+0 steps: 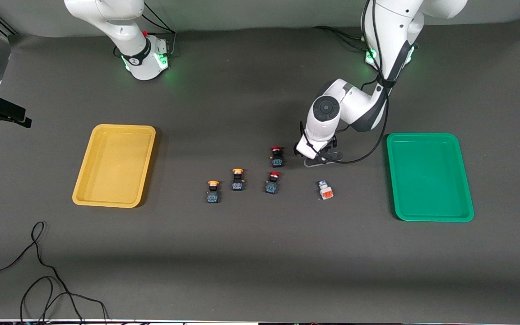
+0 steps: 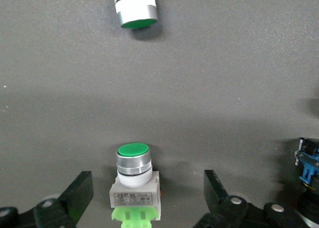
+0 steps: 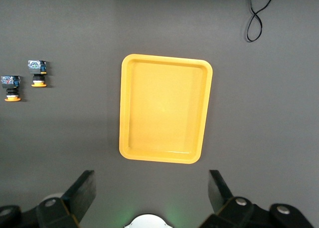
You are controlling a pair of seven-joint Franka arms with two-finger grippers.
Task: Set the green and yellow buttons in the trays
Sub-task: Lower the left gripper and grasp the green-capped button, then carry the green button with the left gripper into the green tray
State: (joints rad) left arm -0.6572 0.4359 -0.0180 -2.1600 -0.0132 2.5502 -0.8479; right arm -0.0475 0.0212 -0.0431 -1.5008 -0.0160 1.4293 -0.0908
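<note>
A dark grey mat covers the tabletop point(image 1: 251, 262), and a loose black cable point(image 1: 39, 271) curls on it at the edge nearest the front camera, at the right arm's end. A shallow yellow plastic tray point(image 1: 113, 165) lies toward that same end. The right arm waits high above it, its right pincer point(image 3: 150, 180) spread wide with nothing in it.

Two small black-blue push-buttons with round yellow-orange caps point(image 1: 213, 191) point(image 1: 237, 179) stand toward the middle of the tabletop. Just beside them stand two black-bodied red-capped buttons point(image 1: 272, 182) point(image 1: 277, 156).

The left pincer point(image 1: 319, 157) is down at the mat, its fingers point(image 2: 75, 193) wide apart. A white-grey push-button with a green cap and light green base point(image 2: 133, 180) stands between them, clear of both. A second white-bodied green-capped button point(image 1: 325, 190) lies on its side nearer the front camera. A shallow green plastic tray point(image 1: 429, 176) lies at the left arm's end, with nothing in it.
</note>
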